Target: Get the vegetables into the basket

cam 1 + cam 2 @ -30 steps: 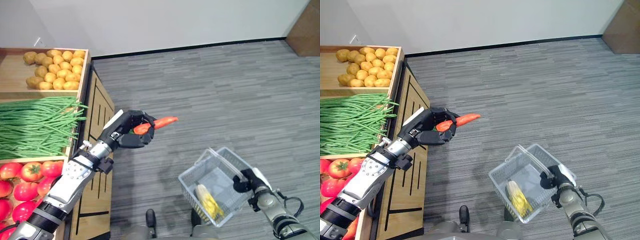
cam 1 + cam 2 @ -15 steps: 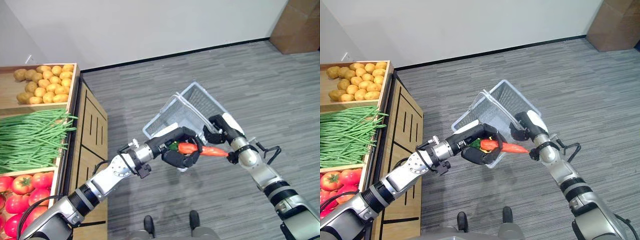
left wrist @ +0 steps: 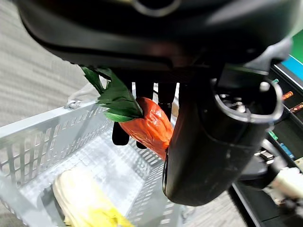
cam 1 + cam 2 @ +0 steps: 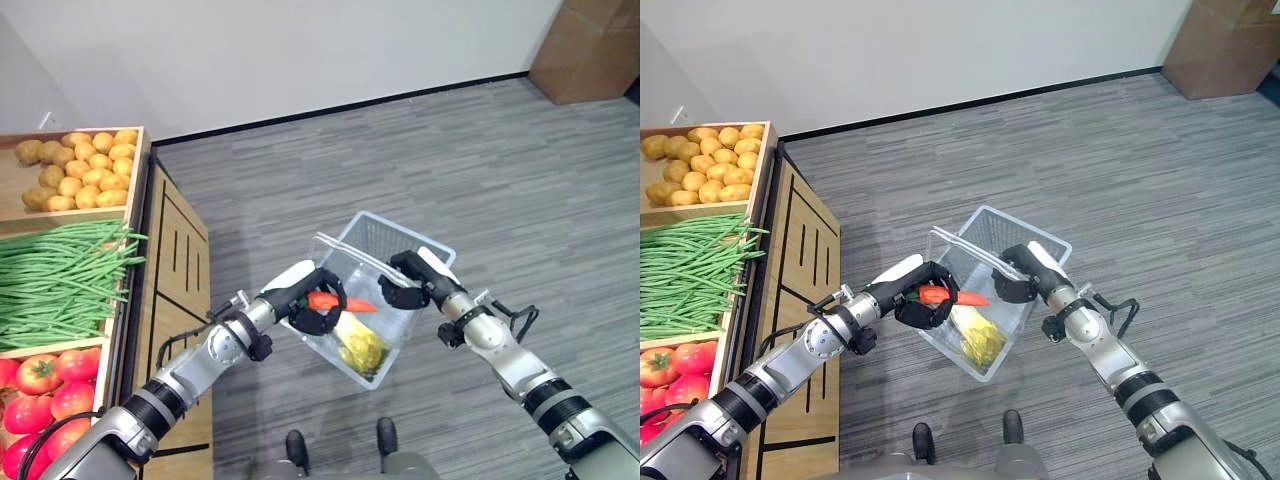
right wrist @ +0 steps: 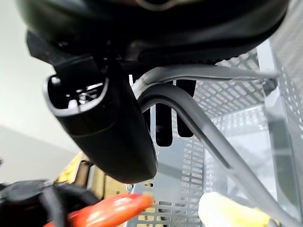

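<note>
A carrot (image 4: 335, 302) was gripped by the left robot hand (image 4: 312, 300) over the basket (image 4: 400, 243). The basket's handle (image 5: 189, 106) was clasped by the right robot hand (image 4: 412, 283). A napa cabbage lay inside.

One basket (image 4: 395, 236), with two vegetables at it — one carrot (image 4: 335, 302) over its open top and one napa cabbage (image 4: 360, 345) inside. Beside the basket, one wooden stand (image 4: 175, 260) with three bins — one of potatoes (image 4: 75, 170), one of green beans (image 4: 60, 280), one of tomatoes (image 4: 45, 385), each too many to count.
</note>
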Tool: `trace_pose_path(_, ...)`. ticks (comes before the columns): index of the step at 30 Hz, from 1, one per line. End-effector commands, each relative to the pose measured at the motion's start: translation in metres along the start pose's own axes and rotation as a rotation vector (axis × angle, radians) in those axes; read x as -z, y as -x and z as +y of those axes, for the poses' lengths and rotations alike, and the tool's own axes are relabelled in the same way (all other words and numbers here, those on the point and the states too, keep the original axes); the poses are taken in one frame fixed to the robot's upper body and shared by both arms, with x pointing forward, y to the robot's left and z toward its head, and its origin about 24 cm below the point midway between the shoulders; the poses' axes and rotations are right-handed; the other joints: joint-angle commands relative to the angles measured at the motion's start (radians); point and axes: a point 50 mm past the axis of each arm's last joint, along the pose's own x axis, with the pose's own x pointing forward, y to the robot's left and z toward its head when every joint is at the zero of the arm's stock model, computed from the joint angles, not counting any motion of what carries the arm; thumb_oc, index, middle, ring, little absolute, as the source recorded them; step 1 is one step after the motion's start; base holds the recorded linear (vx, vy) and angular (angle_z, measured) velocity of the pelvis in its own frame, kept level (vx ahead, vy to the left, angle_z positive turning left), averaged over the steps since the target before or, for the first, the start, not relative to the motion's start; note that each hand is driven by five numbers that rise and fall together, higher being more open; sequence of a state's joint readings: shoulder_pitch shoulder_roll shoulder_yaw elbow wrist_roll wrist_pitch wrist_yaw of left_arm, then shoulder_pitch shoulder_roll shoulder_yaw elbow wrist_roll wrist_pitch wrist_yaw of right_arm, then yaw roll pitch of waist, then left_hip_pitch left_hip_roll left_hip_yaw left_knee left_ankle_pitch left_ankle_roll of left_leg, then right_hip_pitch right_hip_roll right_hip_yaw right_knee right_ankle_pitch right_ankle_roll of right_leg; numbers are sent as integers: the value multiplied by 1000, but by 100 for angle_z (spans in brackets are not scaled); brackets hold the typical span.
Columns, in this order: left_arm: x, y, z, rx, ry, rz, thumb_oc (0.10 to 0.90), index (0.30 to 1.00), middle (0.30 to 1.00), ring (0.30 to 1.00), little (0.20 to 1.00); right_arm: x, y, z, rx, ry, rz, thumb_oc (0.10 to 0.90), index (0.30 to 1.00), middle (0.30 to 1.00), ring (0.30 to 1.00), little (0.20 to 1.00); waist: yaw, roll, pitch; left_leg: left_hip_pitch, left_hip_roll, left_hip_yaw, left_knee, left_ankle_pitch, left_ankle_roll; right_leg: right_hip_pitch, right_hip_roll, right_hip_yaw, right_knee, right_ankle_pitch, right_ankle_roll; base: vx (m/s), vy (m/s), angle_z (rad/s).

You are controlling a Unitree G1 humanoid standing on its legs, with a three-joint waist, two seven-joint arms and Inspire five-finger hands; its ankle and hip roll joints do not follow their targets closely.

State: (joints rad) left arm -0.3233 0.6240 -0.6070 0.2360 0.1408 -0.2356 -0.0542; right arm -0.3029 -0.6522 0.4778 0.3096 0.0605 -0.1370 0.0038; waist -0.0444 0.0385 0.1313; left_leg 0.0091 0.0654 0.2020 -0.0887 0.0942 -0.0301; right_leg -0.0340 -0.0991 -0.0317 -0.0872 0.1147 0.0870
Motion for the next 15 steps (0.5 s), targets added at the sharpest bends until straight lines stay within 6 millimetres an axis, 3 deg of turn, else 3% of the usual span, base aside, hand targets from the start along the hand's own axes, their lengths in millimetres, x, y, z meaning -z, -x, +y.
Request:
trace_pose_path(1,-15,-13,29,-142,-116,-113,400,300,300,300,300,-79,-10,-33,104,-93,-421,400,300,300,300,300,10,-70,-120,15,46,1,1,-67,-73,-11,-82,-8,0,-12,111,7,-11,-7)
trace_pose_path(13,0,-26,28,-253,-388,-18,400,300,300,300,300,-114,-6,-6,-34,-198,-583,400,300,300,300,300,-2,-76,-119,22,55,24,1,-67,-80,-14,-76,-2,0,-13,114,-2,-5,-5)
trace_pose_path(14,5,-28,29,-269,-449,13,565,531,531,531,531,-116,-6,-3,-42,-207,-594,400,300,300,300,300,-3,-78,-120,22,57,24,1,-67,-81,-12,-75,-3,0,-14,113,5,-18,-11)
trace_pose_path(15,5,-28,28,-269,-450,13,565,531,531,531,531,-116,-6,-3,-42,-207,-594,400,300,300,300,300,-3,-78,-120,22,57,24,1,-67,-81,-12,-75,-3,0,-14,113,0,0,0)
